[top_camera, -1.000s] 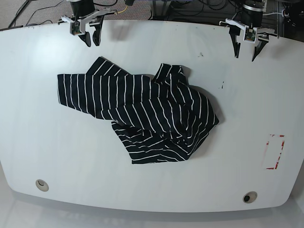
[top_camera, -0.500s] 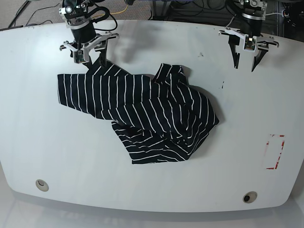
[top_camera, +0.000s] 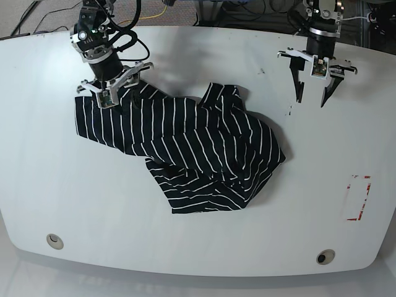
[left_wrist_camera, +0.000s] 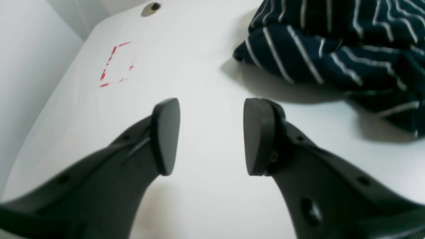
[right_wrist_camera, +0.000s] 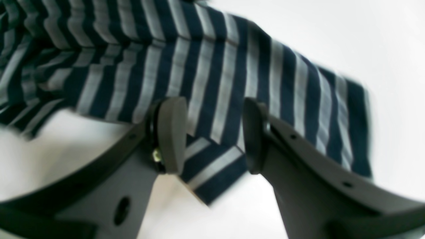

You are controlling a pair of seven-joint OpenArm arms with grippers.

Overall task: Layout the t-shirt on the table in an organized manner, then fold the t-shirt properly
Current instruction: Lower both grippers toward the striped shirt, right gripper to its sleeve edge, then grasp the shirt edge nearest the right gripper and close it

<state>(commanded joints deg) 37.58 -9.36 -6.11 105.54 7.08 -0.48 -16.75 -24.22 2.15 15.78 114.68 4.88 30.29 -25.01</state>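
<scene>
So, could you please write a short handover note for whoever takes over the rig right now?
Right gripper: open, low over the t-shirt's far corner, fabric between the jaws but not pinched.
Left gripper: open, empty, above bare table beside the shirt's bunched edge.
T-shirt: crumpled mid-table, one part spread flat, the rest heaped.
Done: nothing laid out or folded.
Left: grasp, spread it flat, then fold.

Left gripper [left_wrist_camera: 211, 136]: jaws parted, nothing between the pads, pointing downward. Right gripper [right_wrist_camera: 209, 134]: jaws parted, angled downward, fingers [right_wrist_camera: 171, 132] spread wide.
</scene>
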